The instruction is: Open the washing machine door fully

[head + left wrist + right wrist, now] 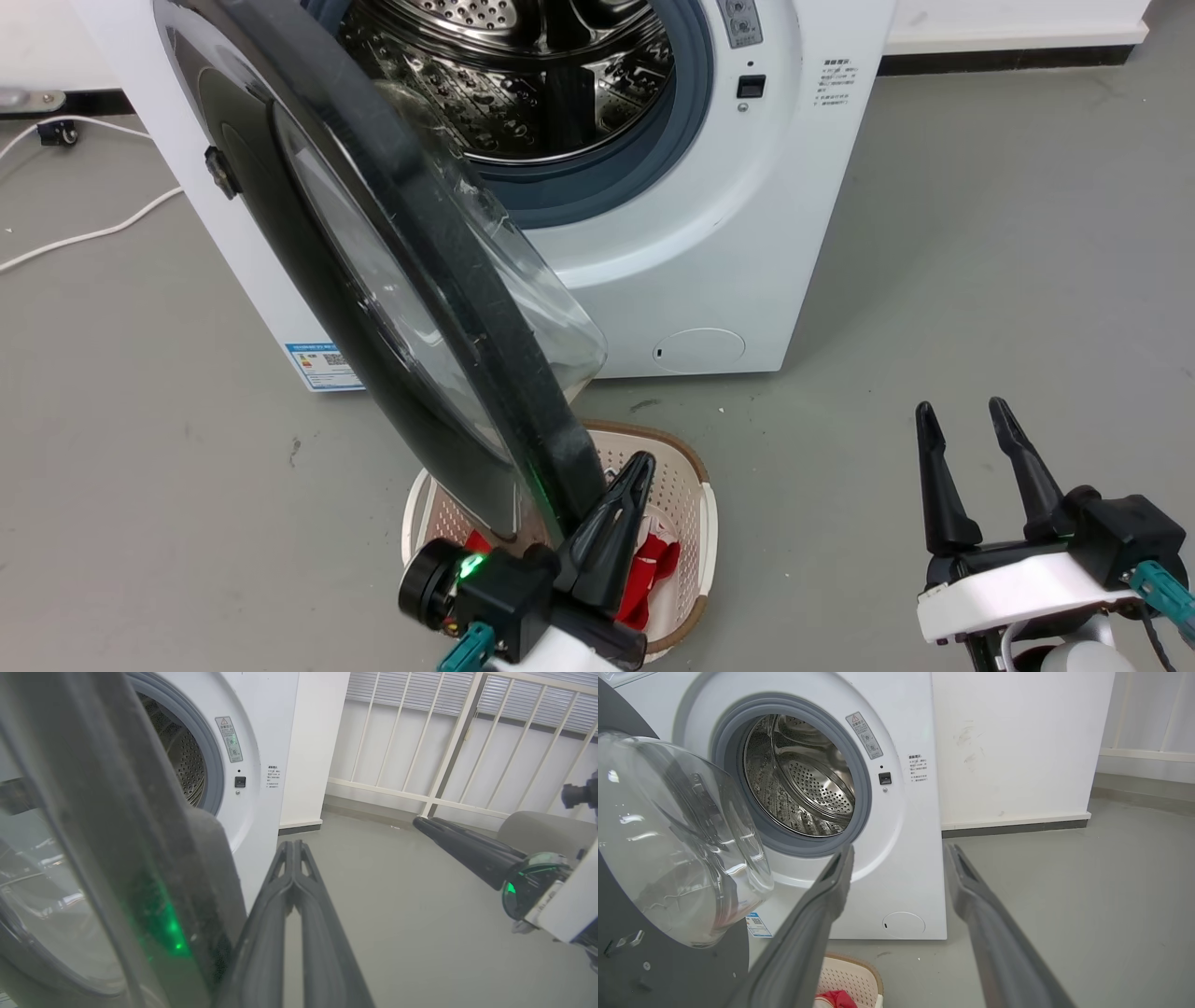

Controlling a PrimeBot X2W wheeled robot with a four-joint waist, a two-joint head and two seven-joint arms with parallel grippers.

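The washing machine [709,233] is a white front-loader with its steel drum [523,84] exposed. The washing machine door [448,271], a black disc with a clear glass bowl, stands swung out about a quarter turn, edge-on to the head view. My left gripper [638,467] is shut with nothing held, lying against the door's lower rim on the glass-bowl side. The left wrist view has the door [117,835] just left of my left gripper [294,845]. My right gripper [962,411] hangs open at the lower right, apart from the door [668,835].
A cream perforated basket [691,467] holding red cloth sits on the floor beneath the door's lower edge and my left gripper. A white cable [84,233] lies on the floor at left. Grey floor stretches right of the machine, with a white railing [448,742] beyond.
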